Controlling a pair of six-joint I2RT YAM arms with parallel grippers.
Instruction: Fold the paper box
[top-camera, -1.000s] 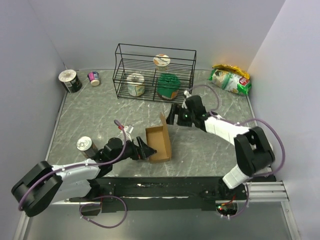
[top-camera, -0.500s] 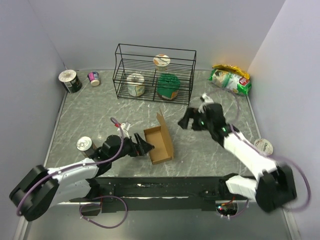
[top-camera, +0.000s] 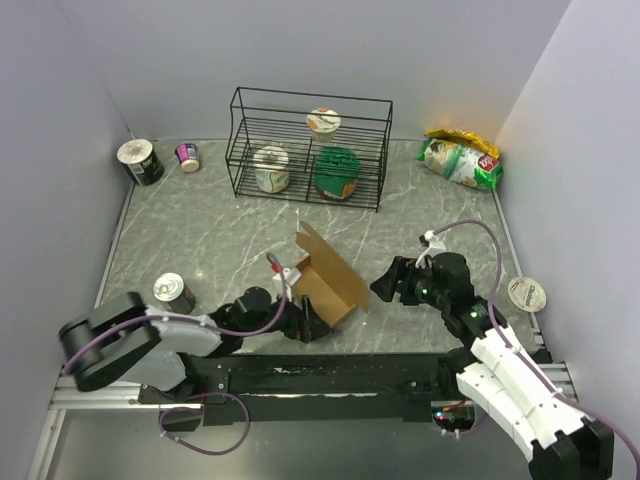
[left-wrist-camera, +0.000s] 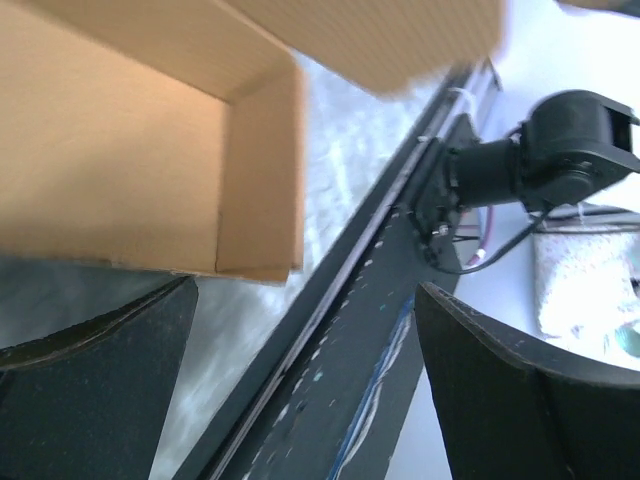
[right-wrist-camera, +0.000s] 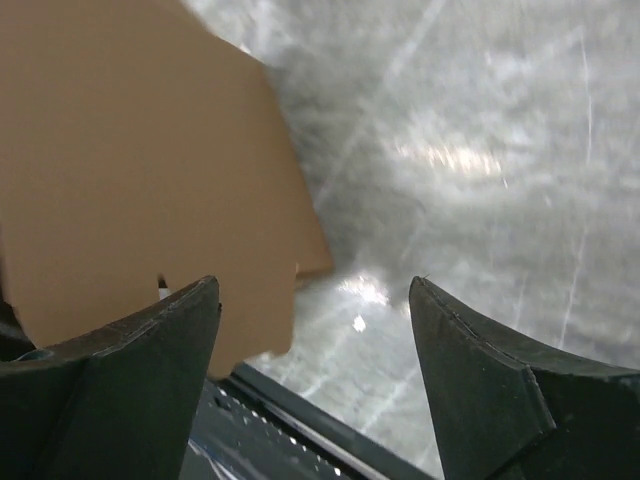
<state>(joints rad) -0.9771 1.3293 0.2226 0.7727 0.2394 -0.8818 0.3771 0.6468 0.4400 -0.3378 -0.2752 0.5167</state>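
Grey table (top-camera: 200, 240), tilted half-folded brown paper box (top-camera: 330, 280); left claw (top-camera: 312, 324), right claw (top-camera: 384, 288) released.

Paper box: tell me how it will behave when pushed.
The box is probably light: thin cardboard, nothing inside. It likely slides easily on the glossy table. Its raised flap would probably bend at the crease rather than move the whole box.

Paper box (left-wrist-camera: 140, 150) partly hidden by left claw

brn paper box (top-camera: 335, 283), part-folded, tilted, ctr-front
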